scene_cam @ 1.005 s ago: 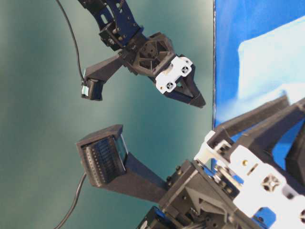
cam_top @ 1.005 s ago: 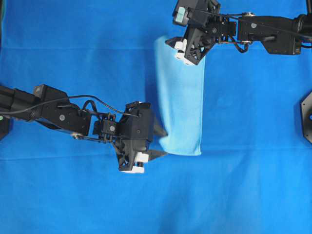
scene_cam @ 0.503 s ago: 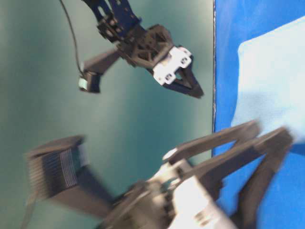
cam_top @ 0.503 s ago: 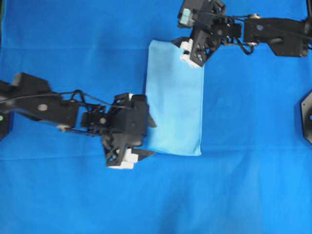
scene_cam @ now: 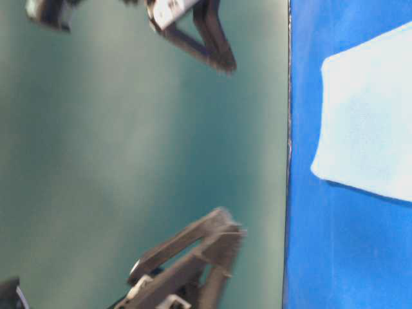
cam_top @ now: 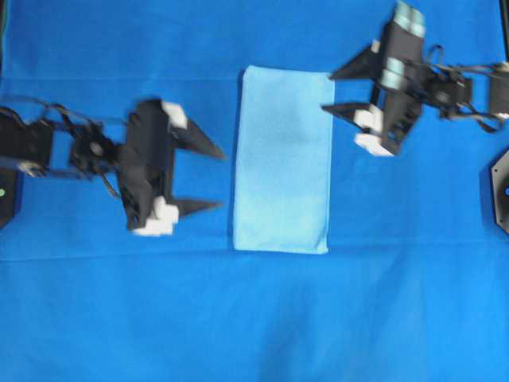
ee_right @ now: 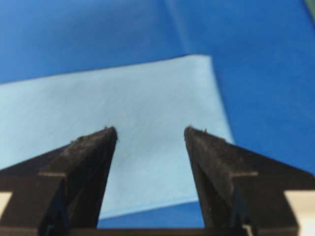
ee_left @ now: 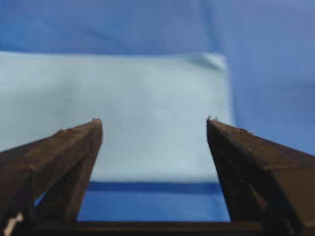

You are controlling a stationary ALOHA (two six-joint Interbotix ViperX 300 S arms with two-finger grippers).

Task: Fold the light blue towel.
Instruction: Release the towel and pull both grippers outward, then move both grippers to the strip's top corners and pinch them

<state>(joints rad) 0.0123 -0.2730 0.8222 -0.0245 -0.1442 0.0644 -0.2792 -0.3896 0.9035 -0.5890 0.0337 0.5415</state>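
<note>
— Overhead view first: where does the thin pale sky-blue towel (cam_top: 282, 161) lie?

— Flat on the dark royal-blue table covering (cam_top: 254, 318), near the middle, as a tall narrow rectangle with neat straight edges. Nothing touches it.

— And the black left gripper (cam_top: 213, 180)?

— It sits to the left of the towel, tips pointing toward the cloth's long left edge, just short of it. Its two dark fingers (cam_top: 199, 141) are spread wide, with nothing between them.

— The black right gripper (cam_top: 332, 91)?

— On the towel's other side, by the upper right corner, tips pointing at the cloth. Its fingers are also parted and empty.

— Do the wrist cameras agree?

— Yes. The left wrist view shows the left gripper (ee_left: 152, 120) with its prongs apart and the pale towel (ee_left: 147, 98) lying beyond them. The right wrist view shows the right gripper (ee_right: 150, 129) likewise, framing the towel (ee_right: 138, 98) and one corner of it.

— The table-level view?

— Blurred: part of the towel (scene_cam: 367, 122) on the blue covering (scene_cam: 335, 257), plus dark gripper shapes against a teal backdrop (scene_cam: 129, 129).
</note>
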